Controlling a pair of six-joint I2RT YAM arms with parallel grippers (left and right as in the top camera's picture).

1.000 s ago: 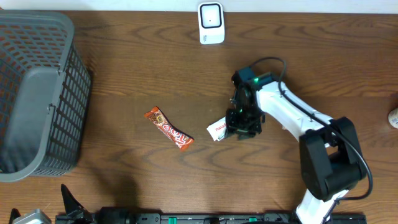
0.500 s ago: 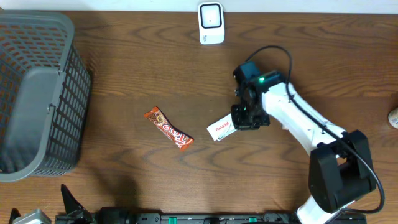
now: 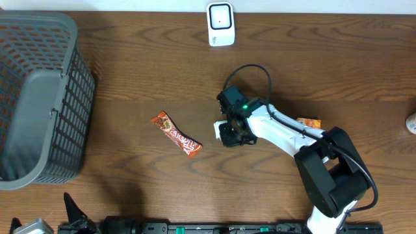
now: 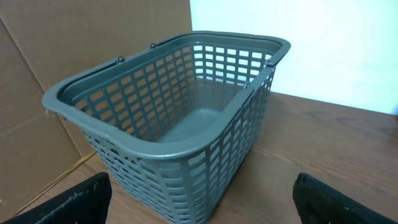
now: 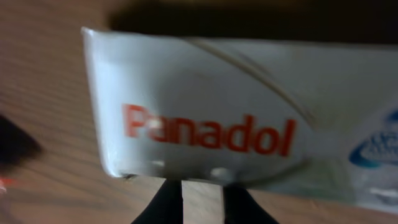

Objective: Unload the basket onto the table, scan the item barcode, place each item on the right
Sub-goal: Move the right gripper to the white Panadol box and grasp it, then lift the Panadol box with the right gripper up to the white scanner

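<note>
The item is a white Panadol box (image 5: pixel 217 118) with red lettering. It fills the right wrist view, close to the camera. My right gripper (image 5: pixel 202 183) is part open at its lower edge, with its two dark fingers a narrow gap apart. From overhead only a white sliver of the box (image 3: pixel 219 125) shows beside the right gripper (image 3: pixel 229 134), at mid-table. The white barcode scanner (image 3: pixel 220 25) stands at the far edge, well apart from the box. No barcode shows on the box. My left gripper (image 4: pixel 202 205) is open with nothing in it, facing the grey basket (image 4: pixel 186 118).
An orange-red candy bar (image 3: pixel 176 134) lies left of the right gripper. A small orange packet (image 3: pixel 309 122) lies beside the right arm. The grey basket (image 3: pixel 39 97) fills the left side. A round object (image 3: pixel 411 121) sits at the right edge.
My right gripper has partly closed at the Panadol box and come down and turned. The orange packet under the arm has come into view. The left arm has not moved.
</note>
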